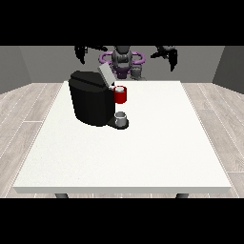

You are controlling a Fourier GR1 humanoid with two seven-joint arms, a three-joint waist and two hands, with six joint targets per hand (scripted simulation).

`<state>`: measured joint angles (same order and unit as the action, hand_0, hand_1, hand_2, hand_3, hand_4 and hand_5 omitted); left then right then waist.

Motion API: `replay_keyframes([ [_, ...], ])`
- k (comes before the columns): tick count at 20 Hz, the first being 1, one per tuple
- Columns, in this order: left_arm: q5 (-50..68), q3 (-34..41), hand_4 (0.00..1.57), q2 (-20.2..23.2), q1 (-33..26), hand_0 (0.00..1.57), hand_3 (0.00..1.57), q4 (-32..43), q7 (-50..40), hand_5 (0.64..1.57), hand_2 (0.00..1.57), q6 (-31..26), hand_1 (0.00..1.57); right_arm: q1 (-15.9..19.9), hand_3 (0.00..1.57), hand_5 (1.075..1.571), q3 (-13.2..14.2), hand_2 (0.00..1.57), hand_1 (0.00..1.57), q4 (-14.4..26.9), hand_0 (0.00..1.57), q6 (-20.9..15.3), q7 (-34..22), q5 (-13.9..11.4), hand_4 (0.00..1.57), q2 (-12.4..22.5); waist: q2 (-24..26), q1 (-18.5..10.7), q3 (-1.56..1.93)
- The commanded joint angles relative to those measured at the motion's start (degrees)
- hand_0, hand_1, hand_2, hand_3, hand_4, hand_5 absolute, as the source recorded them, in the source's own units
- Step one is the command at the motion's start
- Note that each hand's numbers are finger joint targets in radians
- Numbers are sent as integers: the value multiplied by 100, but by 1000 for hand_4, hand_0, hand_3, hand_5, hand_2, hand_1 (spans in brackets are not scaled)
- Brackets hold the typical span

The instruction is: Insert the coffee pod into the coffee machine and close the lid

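A black coffee machine [90,102] stands on the left half of the white table [143,152]. Its grey lid [105,74] is tilted up and open. Its red pod holder [120,94] juts out to the right, with something pale in its top. A small grey cup [122,118] sits on the machine's base under the holder. The hand at the view's left [82,52] and the hand at the view's right [167,53] are both held out beside the robot's torso, far behind the machine, holding nothing. Their fingers hang down, relaxed.
The robot's torso [122,61] stands behind the table's far edge. A small dark grey part of the robot's own body shows near that edge. Grey wood floor surrounds the table.
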<state>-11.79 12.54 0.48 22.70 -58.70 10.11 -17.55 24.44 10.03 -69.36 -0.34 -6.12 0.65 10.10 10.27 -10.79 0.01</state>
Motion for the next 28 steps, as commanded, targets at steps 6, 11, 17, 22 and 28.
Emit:
replay_keyframes([
  [6, 302, -462, 371, -47, -728, 0, 0, -1344, -217, 1571, 0, 117, 0, 563, 0, 1571, 144, 0, 0, 506, 0, 38, -146, 302, 65, 3, -482, -40, 0],
  [11, 469, -336, 360, 250, -850, 0, 0, -1735, -358, 1571, 0, 71, 0, 553, 0, 1571, -92, 0, 0, 664, 0, 178, 235, 218, 0, -125, -789, 159, -1],
  [17, 614, -283, 368, 313, -716, 0, 0, -2141, -670, 1571, 0, 314, 0, 944, 0, 1571, -172, 0, 0, 959, 0, 385, 287, 213, 0, -19, -1047, 234, 0],
  [22, 500, -328, 312, 426, -996, 0, 0, -2075, -379, 1571, 0, 372, 0, 1216, 0, 1571, -417, 0, 0, 1012, 0, 106, 306, -45, 73, -242, -1170, 250, -1],
  [28, 506, -386, 346, 448, -889, 0, 0, -2020, -313, 1571, 0, 417, 0, 2001, 0, 1571, -301, 0, 0, 1139, 0, 66, 49, -13, 163, -89, -1449, 155, -2],
])
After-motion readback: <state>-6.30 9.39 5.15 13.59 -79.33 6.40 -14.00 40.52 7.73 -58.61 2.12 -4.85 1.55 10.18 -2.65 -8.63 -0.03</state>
